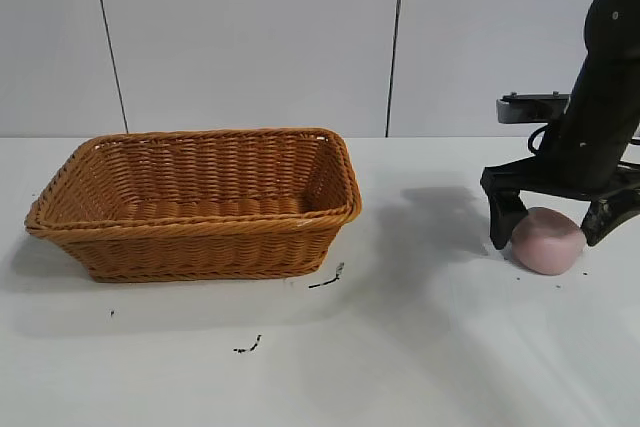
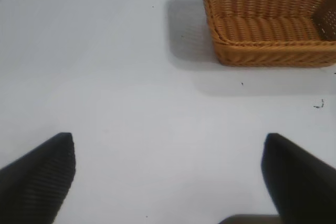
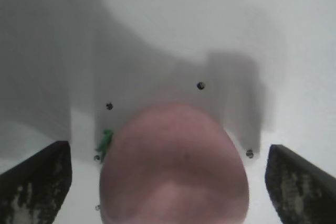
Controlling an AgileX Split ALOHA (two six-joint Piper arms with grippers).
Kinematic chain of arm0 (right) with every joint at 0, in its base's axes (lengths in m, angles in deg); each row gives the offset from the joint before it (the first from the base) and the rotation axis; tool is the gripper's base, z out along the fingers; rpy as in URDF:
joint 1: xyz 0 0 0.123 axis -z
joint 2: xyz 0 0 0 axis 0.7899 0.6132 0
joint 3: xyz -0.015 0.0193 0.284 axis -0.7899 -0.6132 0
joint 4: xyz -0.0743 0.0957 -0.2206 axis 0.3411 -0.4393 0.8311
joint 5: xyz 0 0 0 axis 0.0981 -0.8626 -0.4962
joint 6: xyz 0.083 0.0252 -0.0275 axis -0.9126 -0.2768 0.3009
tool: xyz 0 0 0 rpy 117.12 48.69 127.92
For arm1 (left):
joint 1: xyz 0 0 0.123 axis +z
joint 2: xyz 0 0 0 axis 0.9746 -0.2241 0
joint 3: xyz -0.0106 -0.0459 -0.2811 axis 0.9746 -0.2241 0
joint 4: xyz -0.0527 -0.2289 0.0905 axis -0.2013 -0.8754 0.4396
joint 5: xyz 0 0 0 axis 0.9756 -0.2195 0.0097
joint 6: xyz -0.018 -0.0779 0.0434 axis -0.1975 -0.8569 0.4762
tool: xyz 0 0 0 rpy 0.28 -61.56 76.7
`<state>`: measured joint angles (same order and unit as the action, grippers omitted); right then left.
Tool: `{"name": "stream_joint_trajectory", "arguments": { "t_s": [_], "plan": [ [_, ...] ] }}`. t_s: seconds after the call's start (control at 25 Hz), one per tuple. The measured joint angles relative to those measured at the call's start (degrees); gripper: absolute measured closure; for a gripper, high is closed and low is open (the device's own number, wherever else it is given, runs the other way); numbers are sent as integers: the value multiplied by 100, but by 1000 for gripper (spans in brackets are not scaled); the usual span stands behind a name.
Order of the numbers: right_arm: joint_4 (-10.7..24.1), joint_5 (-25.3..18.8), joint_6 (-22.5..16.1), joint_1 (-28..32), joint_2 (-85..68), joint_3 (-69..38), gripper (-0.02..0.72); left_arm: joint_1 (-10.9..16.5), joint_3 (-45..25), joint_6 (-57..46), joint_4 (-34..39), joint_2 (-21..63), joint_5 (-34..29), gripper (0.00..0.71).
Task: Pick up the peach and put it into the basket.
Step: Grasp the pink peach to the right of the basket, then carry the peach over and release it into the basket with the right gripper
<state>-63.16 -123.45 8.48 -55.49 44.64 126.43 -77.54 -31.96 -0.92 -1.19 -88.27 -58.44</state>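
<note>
The matte black right arm (image 1: 600,97) ends in a black gripper (image 1: 555,217) with two blunt, wedge-shaped fingers (image 3: 37,182) whose inner faces look scuffed pale

One wicker basket (image 1: 200,202) sits toward the bench's (image 1: 420,347) left edge. One pale-pink peach (image 1: 547,240) sits near the bench's right edge. Two tools appear: the right tool (image 1: 553,224), its two fingers spread either side of the peach, and the left tool (image 2: 168,177), its two fingers apart.
</note>
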Motion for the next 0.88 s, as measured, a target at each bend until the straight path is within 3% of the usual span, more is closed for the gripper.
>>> {"name": "stream_joint_trajectory", "arguments": {
  "t_s": [0.08, 0.24, 0.28, 0.56, 0.88],
  "plan": [
    [0, -40, 0, 0, 0, 0, 162, 0, 0, 0, 0, 0, 0, 17],
    [-30, -144, 0, 0, -52, 18, 617, 0, 0, 0, 0, 0, 0, 17],
    [-40, -160, 0, 0, -76, 35, 680, 0, 0, 0, 0, 0, 0, 17],
    [-44, -414, 0, 0, -660, 35, 701, 0, 0, 0, 0, 0, 0, 17],
    [-91, -1395, 0, 0, -1298, 1060, 701, 0, 0, 0, 0, 0, 0, 17]
  ]
}}
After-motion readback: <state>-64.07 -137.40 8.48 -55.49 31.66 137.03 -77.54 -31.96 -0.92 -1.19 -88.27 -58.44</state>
